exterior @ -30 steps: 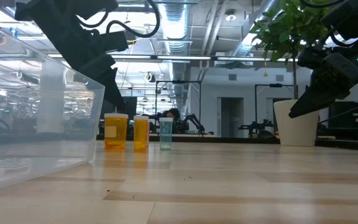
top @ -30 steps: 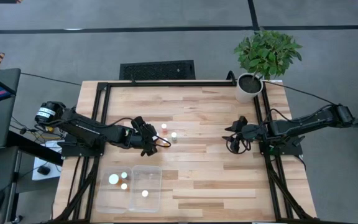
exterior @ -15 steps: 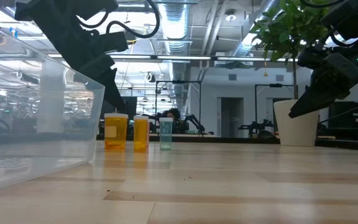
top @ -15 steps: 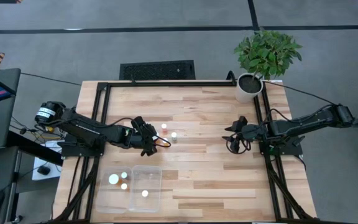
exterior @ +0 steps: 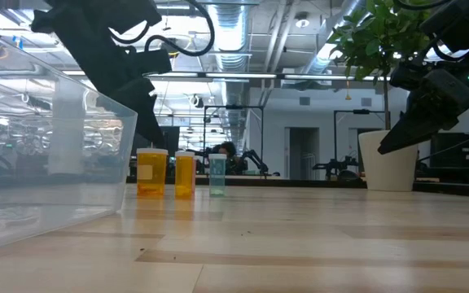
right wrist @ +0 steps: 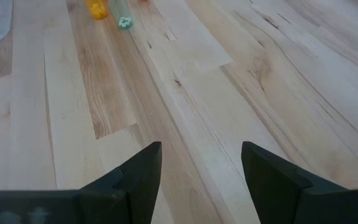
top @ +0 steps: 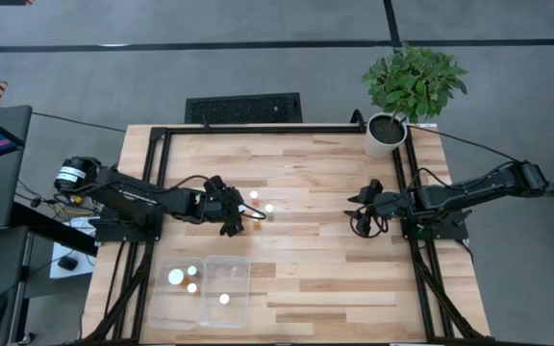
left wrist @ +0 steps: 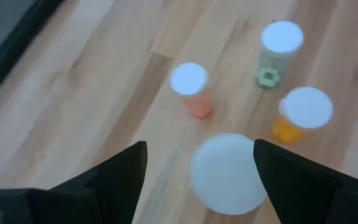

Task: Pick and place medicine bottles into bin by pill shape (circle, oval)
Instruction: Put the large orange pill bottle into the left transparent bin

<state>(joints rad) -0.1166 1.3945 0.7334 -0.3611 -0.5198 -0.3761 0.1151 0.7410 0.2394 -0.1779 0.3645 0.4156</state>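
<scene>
The desk (top: 335, 259) is pale wood planks with a potted plant (top: 407, 91) at its far right corner. The bin (top: 207, 291) sits at the near left edge; four white-capped bottles lie in it, three in its left compartment and one (top: 224, 299) in the right. My left gripper (top: 239, 217) hovers mid-desk, fingers spread apart over a cluster of standing bottles: a large white-capped one (left wrist: 225, 174) right between my fingers, an orange one (left wrist: 190, 92), an amber one (left wrist: 302, 113) and a greenish one (left wrist: 276, 50) just beyond. My right gripper (top: 362, 213) waits over bare desk, fingers apart, holding nothing.
</scene>
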